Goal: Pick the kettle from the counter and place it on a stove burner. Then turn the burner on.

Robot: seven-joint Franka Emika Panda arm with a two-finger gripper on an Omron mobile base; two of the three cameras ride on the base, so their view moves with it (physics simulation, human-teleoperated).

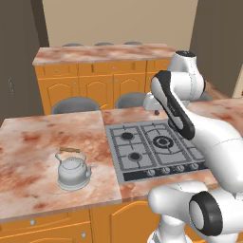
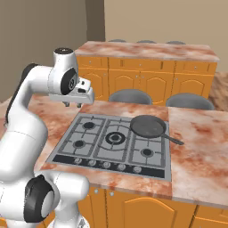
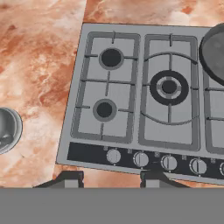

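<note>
A: 1 kettle sits on the desk, left of the cooktop and apart from it, handle up for a top grab.

B: Gripper?

A: High over the knobs, fingers spread, empty. Pan covers 1 far burner; the near-left burners are bare.

Your arm rises from its base, folds back at the dark elbow joint and reaches forward, with the wrist held high. The end effector hangs below the flat white hand and points straight down, well above the surface below it and touching nothing. In the hand view your two dark fingertips stand clearly apart at the bottom edge, with nothing held between them.
</note>
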